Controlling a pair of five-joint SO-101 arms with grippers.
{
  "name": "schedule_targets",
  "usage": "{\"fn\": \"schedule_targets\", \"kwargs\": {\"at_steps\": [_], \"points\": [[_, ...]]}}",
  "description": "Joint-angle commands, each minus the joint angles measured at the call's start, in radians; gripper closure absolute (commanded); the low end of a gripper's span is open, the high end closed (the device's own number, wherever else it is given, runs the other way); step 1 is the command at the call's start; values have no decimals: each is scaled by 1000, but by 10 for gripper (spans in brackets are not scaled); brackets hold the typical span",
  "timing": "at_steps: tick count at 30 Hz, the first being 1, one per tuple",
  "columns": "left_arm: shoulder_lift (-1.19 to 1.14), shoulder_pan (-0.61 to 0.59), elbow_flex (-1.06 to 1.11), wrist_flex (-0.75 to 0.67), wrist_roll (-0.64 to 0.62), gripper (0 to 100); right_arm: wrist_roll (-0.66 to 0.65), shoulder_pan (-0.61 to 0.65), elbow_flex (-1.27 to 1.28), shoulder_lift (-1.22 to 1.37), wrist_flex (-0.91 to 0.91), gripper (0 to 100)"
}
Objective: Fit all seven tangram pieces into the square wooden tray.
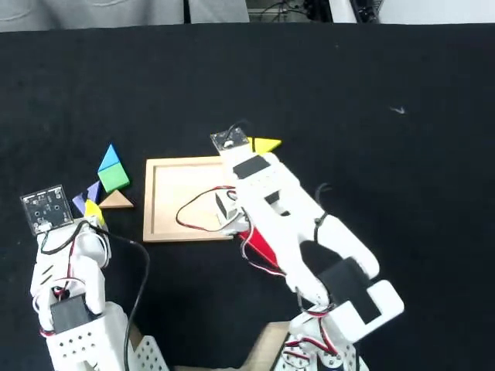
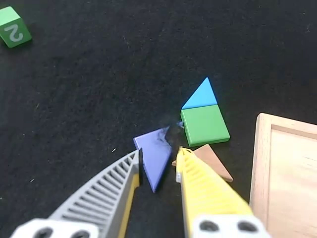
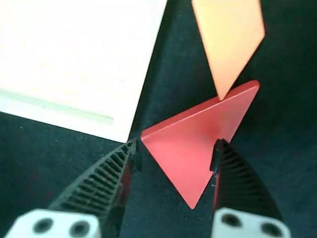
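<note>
The square wooden tray (image 1: 148,201) (image 2: 261,163) (image 3: 74,49) holds no pieces. Left of it lie a blue triangle (image 1: 110,158) (image 2: 202,95), a green square (image 1: 114,178) (image 2: 204,125), a tan triangle (image 1: 117,201) (image 2: 214,161) and a purple triangle (image 1: 83,198) (image 2: 154,157). My left gripper (image 1: 91,209) (image 2: 158,157) is open, one finger on each side of the purple triangle. My right gripper (image 3: 176,148) is open astride a red triangle (image 1: 261,249) (image 3: 193,148) at the tray's near right corner. An orange piece (image 3: 229,39) lies just beyond it. A yellow triangle (image 1: 265,144) lies off the tray's far right corner.
A green cube (image 2: 12,27) sits apart on the black cloth, far from the left gripper. The right arm (image 1: 271,201) hangs over the tray's right edge, with a red cable looping over the tray. Bare black cloth spreads across the far and right parts of the table.
</note>
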State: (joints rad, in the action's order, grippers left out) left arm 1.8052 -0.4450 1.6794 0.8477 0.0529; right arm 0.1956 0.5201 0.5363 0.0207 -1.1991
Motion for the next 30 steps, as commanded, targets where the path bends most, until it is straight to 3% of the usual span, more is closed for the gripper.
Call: {"fn": "schedule_targets", "kwargs": {"at_steps": [1,13,20,30], "points": [[9,2,1,-8,-9,866,26,20,-48,-2,9,761],[9,2,1,-8,-9,866,20,18,-41,8,8,760],[9,2,1,-8,-9,866,25,14,-82,150,11,760],[9,2,1,-8,-9,866,17,-83,-113,216,3,760]]}}
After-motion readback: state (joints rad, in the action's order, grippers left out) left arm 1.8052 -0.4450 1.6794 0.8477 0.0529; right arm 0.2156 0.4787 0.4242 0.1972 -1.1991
